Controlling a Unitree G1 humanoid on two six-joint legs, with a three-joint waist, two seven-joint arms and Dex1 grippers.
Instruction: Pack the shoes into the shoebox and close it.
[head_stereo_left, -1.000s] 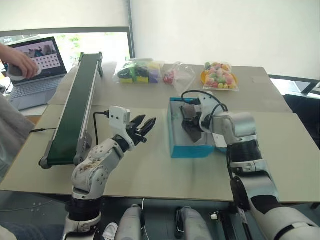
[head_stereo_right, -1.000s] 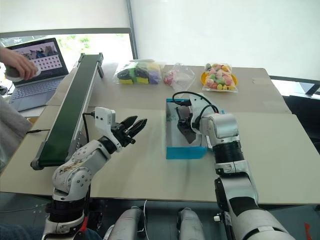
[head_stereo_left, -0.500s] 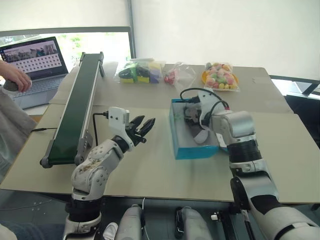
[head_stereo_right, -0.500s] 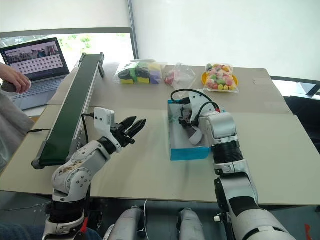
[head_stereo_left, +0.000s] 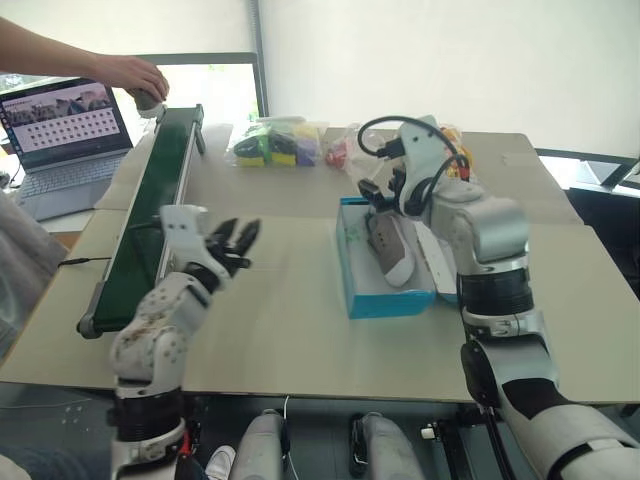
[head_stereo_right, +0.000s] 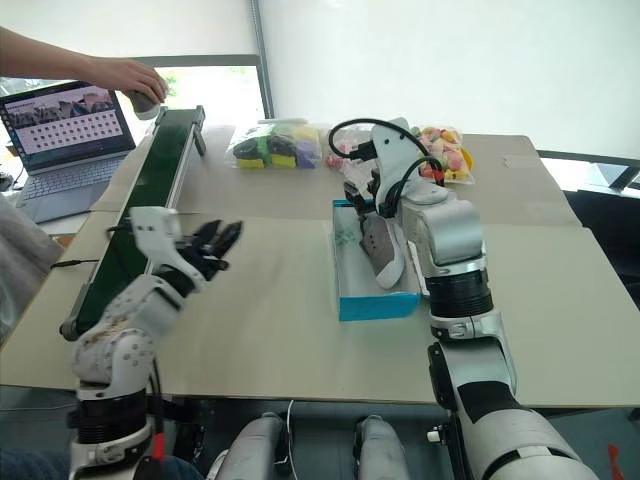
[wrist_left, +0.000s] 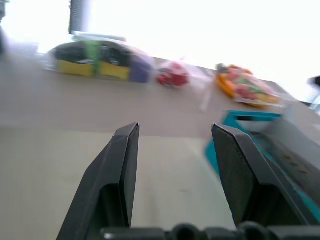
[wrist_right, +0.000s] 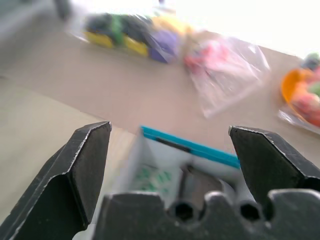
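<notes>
shoebox (head_stereo_left: 385, 300) at desk centre, one shoe (head_stereo_left: 392, 250) inside, so packing half done | right gripper (wrist_right: 170, 165) above box, jaws wide, empty | left gripper (head_stereo_left: 232, 240) at 9 o'clock, jaws apart, empty, free for next shoe

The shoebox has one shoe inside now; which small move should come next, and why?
Probably the left tool should go to the conveyor belt. One grey shoe lies in the open shoebox, the right tool hangs open and empty above it, and a person's hand holds something at the belt's far end.
</notes>
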